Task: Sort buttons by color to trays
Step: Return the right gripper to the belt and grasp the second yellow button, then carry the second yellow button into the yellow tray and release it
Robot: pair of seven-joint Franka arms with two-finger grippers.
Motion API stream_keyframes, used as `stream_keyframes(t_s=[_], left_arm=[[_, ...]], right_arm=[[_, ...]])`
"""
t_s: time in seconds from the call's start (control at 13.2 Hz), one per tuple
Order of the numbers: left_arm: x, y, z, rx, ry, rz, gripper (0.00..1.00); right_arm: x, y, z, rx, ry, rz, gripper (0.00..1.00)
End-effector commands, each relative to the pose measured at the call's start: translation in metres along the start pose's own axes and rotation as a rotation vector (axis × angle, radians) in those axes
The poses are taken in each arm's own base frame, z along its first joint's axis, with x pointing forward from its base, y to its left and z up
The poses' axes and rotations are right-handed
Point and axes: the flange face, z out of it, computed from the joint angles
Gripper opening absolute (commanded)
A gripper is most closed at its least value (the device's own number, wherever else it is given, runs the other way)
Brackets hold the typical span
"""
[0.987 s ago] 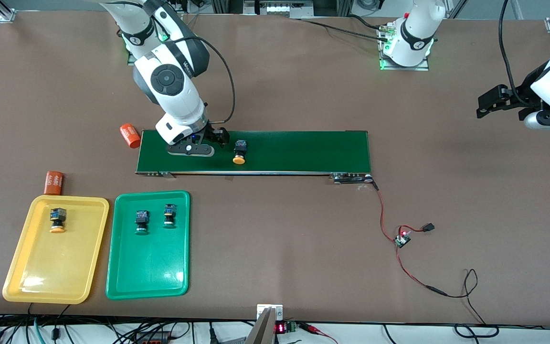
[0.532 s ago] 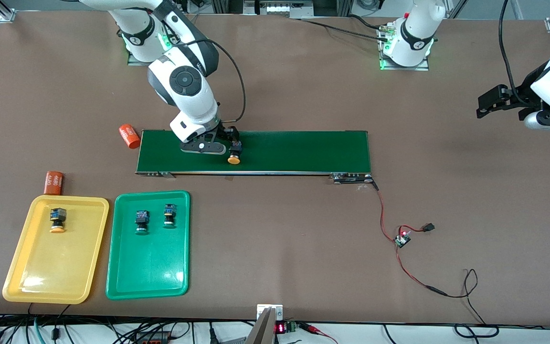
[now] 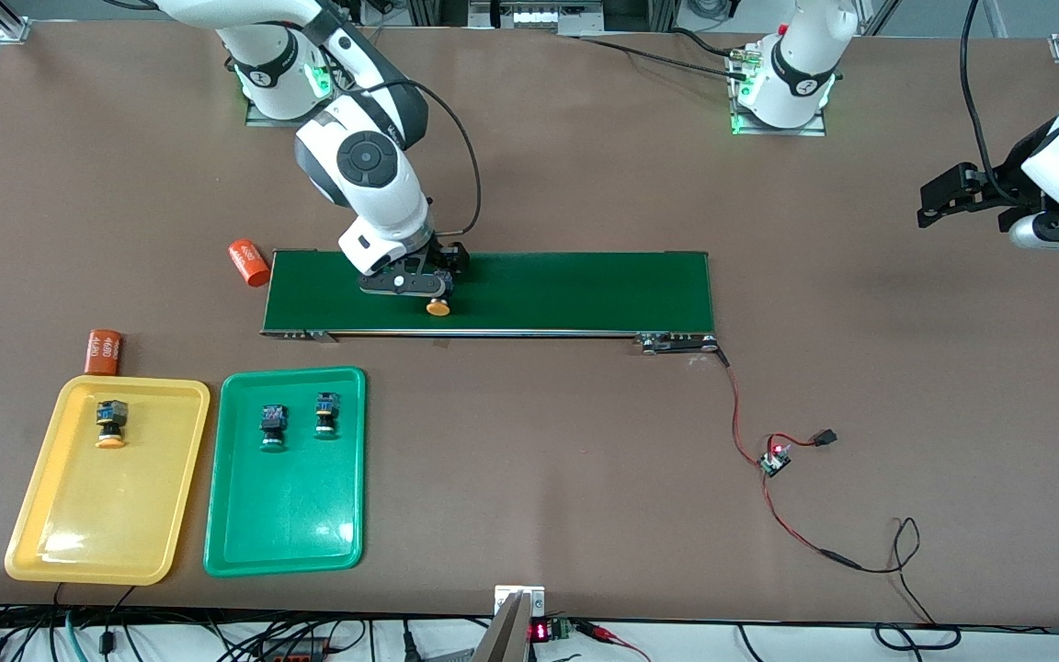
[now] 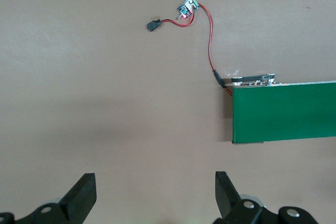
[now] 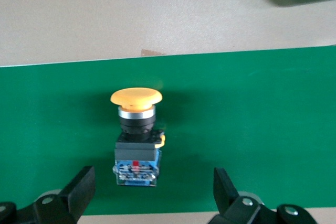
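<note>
Right claw open over orange-capped button lying on belt, cap toward front camera, left claw open

You are looking at four push-buttons. One orange-capped button is lying on its side on the dark green belt. Another orange-capped one is resting in the yellow tray. Two green-capped buttons are sitting side by side in the green tray, just beside the yellow.
</note>
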Motion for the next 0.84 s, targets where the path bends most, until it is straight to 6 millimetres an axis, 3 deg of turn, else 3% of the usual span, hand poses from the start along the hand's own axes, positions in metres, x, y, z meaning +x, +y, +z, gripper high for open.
stream_keyframes(t_s=[0.0,0.3,0.53,0.68,0.76], left_arm=[[-0.002,0.001,-0.008,-0.016,0.001,-0.007,1.00],[-0.002,0.002,-0.008,-0.016,0.001,-0.005,1.00],[-0.002,0.002,-0.008,-0.016,0.001,-0.005,1.00],[-0.002,0.002,-0.008,-0.018,0.001,-0.005,1.00],[-0.002,0.002,-0.008,-0.016,0.001,-0.005,1.00]], right_arm=[[0.008,0.001,0.017,-0.001,0.019,0.003,1.00],[0.016,0.010,0.034,-0.020,0.043,-0.024,0.61],[0.017,0.013,0.035,-0.024,0.044,-0.018,0.14],[0.022,0.013,0.028,-0.014,0.051,-0.005,0.00],[0.033,0.015,0.016,-0.014,0.066,0.004,0.00]])
